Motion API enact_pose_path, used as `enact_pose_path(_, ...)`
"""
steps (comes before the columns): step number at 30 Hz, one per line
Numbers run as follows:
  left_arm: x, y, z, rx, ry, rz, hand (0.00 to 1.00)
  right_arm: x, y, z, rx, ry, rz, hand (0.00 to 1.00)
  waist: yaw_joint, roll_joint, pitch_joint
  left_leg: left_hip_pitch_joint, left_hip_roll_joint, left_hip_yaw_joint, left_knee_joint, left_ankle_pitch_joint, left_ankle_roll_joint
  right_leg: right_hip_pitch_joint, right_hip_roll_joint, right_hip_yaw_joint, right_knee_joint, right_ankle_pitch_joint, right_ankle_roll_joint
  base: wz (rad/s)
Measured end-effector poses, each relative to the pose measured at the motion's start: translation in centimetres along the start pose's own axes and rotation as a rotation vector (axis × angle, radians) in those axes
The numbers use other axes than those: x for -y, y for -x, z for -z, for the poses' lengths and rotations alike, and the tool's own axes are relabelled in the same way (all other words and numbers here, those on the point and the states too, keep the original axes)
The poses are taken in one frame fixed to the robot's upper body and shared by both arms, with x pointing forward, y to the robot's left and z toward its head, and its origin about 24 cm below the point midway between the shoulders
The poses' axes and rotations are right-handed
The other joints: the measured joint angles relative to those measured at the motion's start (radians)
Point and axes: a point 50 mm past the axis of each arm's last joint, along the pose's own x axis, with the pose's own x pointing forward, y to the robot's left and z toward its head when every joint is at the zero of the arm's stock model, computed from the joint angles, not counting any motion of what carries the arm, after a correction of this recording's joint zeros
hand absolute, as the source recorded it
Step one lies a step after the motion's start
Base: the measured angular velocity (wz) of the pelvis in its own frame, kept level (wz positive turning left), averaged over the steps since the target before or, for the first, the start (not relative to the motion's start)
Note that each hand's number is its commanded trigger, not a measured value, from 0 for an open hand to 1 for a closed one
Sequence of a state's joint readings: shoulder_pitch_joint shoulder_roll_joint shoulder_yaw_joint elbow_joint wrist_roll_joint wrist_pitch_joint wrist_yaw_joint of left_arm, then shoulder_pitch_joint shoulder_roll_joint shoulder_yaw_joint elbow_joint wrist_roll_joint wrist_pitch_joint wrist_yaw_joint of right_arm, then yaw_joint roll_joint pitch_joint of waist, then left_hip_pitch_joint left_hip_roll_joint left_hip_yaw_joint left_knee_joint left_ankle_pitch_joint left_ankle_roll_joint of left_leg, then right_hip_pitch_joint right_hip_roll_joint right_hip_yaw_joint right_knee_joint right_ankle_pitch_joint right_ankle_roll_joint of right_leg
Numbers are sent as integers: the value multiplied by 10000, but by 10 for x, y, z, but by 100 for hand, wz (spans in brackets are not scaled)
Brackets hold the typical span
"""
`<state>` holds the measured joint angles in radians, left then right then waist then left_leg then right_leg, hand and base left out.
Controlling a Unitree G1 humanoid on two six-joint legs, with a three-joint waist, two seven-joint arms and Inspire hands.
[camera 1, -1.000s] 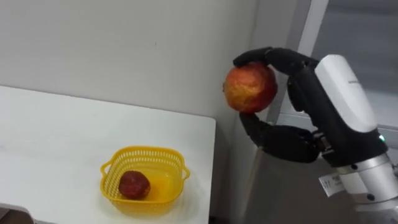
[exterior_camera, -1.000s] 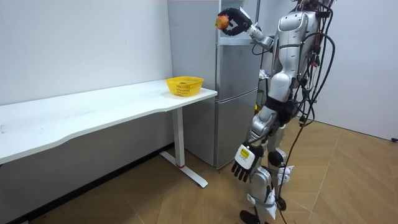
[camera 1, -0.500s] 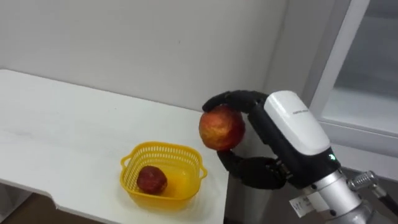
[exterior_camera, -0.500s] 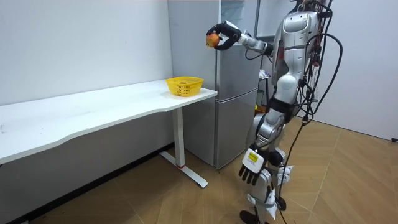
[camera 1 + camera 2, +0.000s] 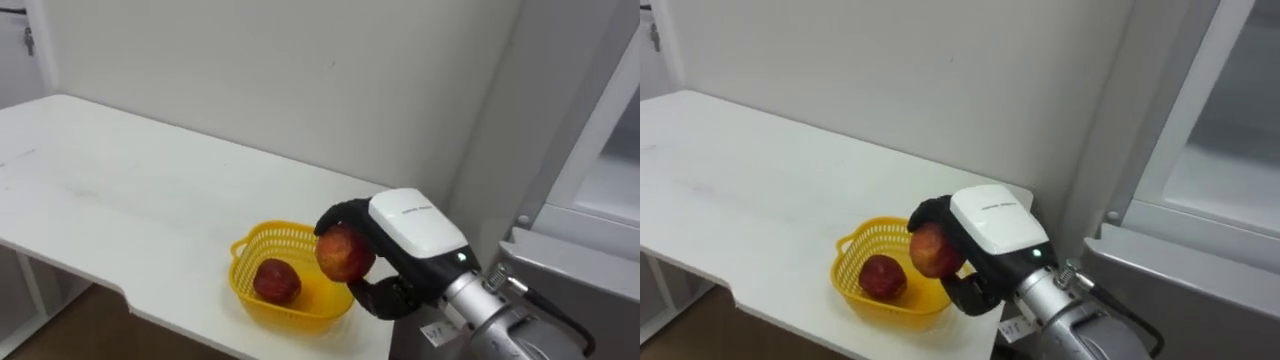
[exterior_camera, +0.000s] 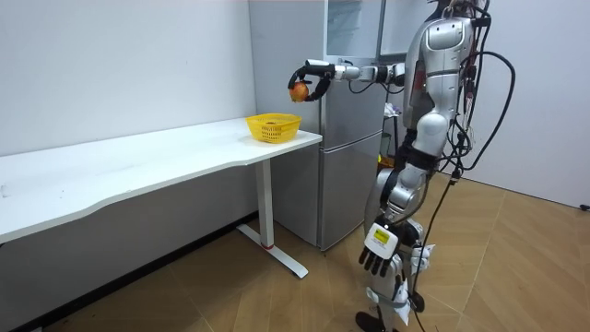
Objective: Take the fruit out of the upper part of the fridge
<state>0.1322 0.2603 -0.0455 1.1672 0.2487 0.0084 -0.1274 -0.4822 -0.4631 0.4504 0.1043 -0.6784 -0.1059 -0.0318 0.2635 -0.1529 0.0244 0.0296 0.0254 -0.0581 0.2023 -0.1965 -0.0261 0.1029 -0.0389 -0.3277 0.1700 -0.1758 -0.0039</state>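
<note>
Apparently above the yellow basket point(image 5: 243, 275), the right robot hand point(image 5: 405, 240) grips a red fruit point(image 5: 345, 254) that hides its palm.

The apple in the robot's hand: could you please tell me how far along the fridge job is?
Done: one red fruit lies in the yellow basket on the table. In hand: the right hand grips an apple above the basket's edge. Left: lower it in and let go.

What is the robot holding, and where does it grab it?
A red apple, in its right hand: fingers curl over the apple's top, and the thumb is under it.
</note>
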Motion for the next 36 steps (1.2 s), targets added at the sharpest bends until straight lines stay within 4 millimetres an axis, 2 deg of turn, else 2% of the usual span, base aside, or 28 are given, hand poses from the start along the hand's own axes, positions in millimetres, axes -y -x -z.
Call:
enact_pose_path(2, 0, 0, -2, -41, -152, 148, 0, -7, -1, 5, -327, -77, -280, 100, 170, -63, -17, -2, -6, -11, 10, 0, 1, 1, -6, -27, 0, -1, 1, 3)
enact_pose_path(5, 1, -1, -4, -60, -358, 196, 0, -14, -6, 11, -769, -215, -547, 100, 232, -103, -21, -4, -25, -62, 18, 2, 4, -4, -24, -72, -2, -5, 9, 5)
enact_pose_path(11, -1, -1, -5, -20, -387, 157, 0, -18, -11, 24, -1406, -89, -898, 100, 442, -202, -28, 0, -52, -120, 12, 9, 13, -5, -57, -78, -1, -18, 30, 1)
enact_pose_path(17, -3, -1, -8, -53, -379, 115, 0, -27, -12, 26, -1660, 249, -1269, 100, 494, -323, 17, -100, -72, -248, 20, 11, 15, -56, -76, -248, 1, -28, 47, 3)
enact_pose_path(20, -5, -1, -9, -31, -377, 135, 0, -27, -12, 27, -1786, 301, -1302, 100, 637, -358, 4, -220, -76, -273, 38, 12, 14, -161, -74, -299, -3, -28, 47, 0)
enact_pose_path(26, -12, 0, -6, -147, -376, 15, 0, -28, -11, 30, -2051, 369, -1480, 100, 908, -351, 8, -239, -100, -351, 41, 14, 15, -149, -82, -318, -13, -28, 47, 4)
enact_pose_path(32, -13, 0, -7, -104, -334, 4, 0, -29, -11, 30, -2072, 340, -1635, 100, 958, -317, 31, -259, -139, -338, 39, 26, 36, -157, -116, -314, -13, -32, 54, 1)
enact_pose_path(33, -13, 0, -8, -82, -335, -4, 0, -29, -11, 30, -2070, 340, -1669, 97, 956, -306, 39, -270, -142, -339, 38, 27, 38, -168, -117, -316, -13, -33, 55, 0)
enact_pose_path(35, -14, 0, -8, -46, -345, -15, 0, -29, -11, 30, -2076, 331, -1757, 0, 968, -306, 33, -289, -146, -348, 37, 28, 39, -171, -116, -321, -12, -33, 55, 0)
enact_pose_path(36, -14, 0, -9, -41, -347, -17, 0, -29, -11, 30, -2079, 330, -1768, 0, 969, -304, 33, -291, -147, -353, 38, 28, 39, -169, -116, -321, -12, -33, 55, 0)
